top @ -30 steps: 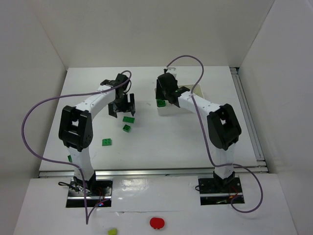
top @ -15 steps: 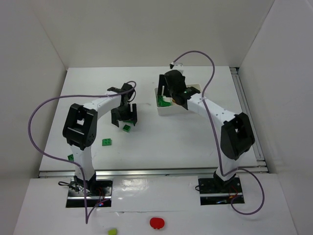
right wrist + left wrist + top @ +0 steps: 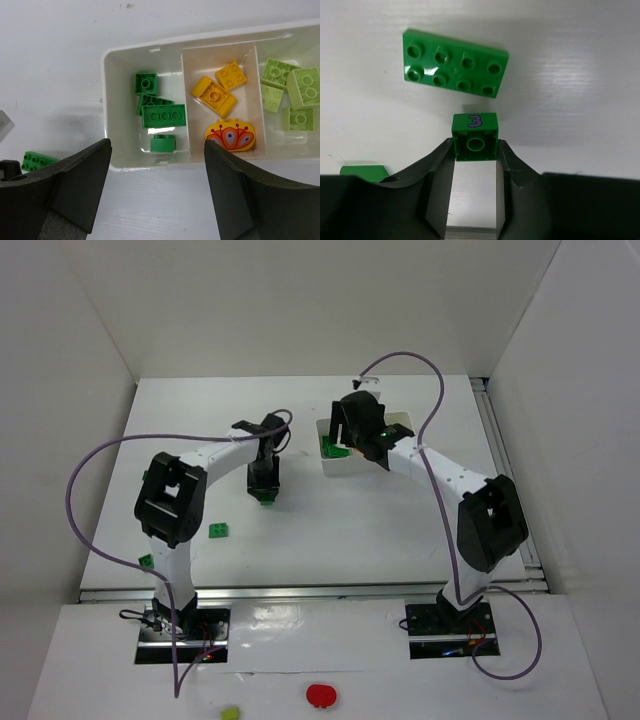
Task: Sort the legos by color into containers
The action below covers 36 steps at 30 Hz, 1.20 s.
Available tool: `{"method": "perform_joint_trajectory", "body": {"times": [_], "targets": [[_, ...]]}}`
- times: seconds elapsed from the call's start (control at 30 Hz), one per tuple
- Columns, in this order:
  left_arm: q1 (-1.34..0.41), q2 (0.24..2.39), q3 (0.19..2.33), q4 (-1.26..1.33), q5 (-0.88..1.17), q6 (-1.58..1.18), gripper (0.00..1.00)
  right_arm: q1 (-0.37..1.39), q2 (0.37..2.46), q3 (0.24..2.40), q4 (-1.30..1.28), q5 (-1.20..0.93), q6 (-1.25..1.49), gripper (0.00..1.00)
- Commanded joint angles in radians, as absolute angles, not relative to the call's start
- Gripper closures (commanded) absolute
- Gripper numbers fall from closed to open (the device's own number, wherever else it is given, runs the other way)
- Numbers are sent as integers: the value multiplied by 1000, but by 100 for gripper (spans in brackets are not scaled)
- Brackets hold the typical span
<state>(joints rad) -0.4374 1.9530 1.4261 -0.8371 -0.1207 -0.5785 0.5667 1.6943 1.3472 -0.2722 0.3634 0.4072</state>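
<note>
Left gripper (image 3: pixel 476 148) lowered, closed on green brick (image 3: pixel 475 136) marked 3

Two arms of identical build, bases bolted at 6 o'clock of the overhead view.

Left arm (image 3: pixel 215 452): white tubular links joined by bulky black joint housings. Right arm (image 3: pixel 440 468): same white links, same black housings.

Thin purple cable (image 3: pixel 68 502) looped wide at 9 o'clock of the left arm, ending at its base. Second purple cable (image 3: pixel 400 354) arched at 12 o'clock of the right arm, trailing out again at 5 o'clock of its base.

Dark metal base plate (image 3: pixel 215 625) under the left arm, with red and yellow wiring; matching plate (image 3: pixel 425 620) under the right arm.

Left gripper (image 3: pixel 476 145): two matt black fingers (image 3: pixel 437 200), curved outside, flat-faced inside. Right gripper (image 3: pixel 157 145): broad black fingers (image 3: pixel 75 190) with angled, faceted inner faces.
</note>
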Motion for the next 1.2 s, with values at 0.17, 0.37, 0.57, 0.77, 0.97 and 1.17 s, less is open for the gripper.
{"method": "perform_joint_trajectory", "body": {"times": [0.17,0.37,0.57,0.77,0.97,1.17], "targets": [[-436,1954,1583,-891,-167,-531,74,543,1608,1310,-285,396,423,18],[-446,1931,1722,-904,-97,-503,76,534,1559,1286,-304,437,445,18],[-489,1989,1978,-904,-8,-494,76,525,1462,1226,-295,502,488,18],[-508,2140,2206,-894,87,-503,75,515,1391,1194,-391,548,520,18],[-508,2278,2332,-847,195,-535,57,505,1301,1175,-462,589,551,18],[-508,2183,2286,-825,146,-526,15,495,1301,1152,-462,569,551,18]]}}
